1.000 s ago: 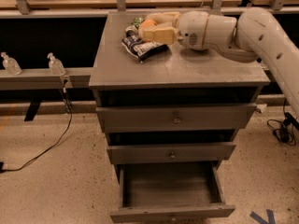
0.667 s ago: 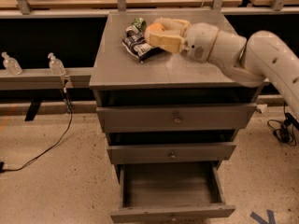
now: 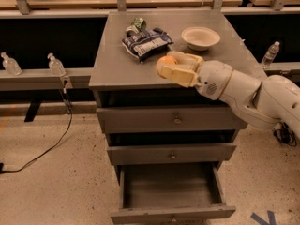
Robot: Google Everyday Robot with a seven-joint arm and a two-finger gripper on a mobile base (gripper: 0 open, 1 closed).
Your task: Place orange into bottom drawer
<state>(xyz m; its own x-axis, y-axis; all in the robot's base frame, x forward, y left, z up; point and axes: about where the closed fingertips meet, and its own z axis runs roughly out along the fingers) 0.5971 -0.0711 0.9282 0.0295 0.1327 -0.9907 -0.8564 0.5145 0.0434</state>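
Observation:
The orange (image 3: 165, 63) is held between the cream fingers (image 3: 180, 75) of my gripper (image 3: 168, 65), above the front part of the grey cabinet top (image 3: 117, 60). The gripper is shut on it, and only part of the fruit shows. The white arm (image 3: 243, 90) reaches in from the right. The bottom drawer (image 3: 171, 191) is pulled open below, a deep grey box that looks empty. The two upper drawers (image 3: 173, 119) are partly open. The gripper is well above the open drawer and still behind it.
An off-white bowl (image 3: 200, 37) sits at the back right of the cabinet top. A dark snack bag (image 3: 146, 41) and a small green item (image 3: 138, 23) lie at the back. Bottles (image 3: 55, 64) stand on a rail to the left, a bottle (image 3: 271, 53) at right. A cable (image 3: 47, 149) runs over the floor.
The gripper with the orange has moved from the back of the cabinet top, near the snack bag, toward the front edge. The bowl now shows behind it.

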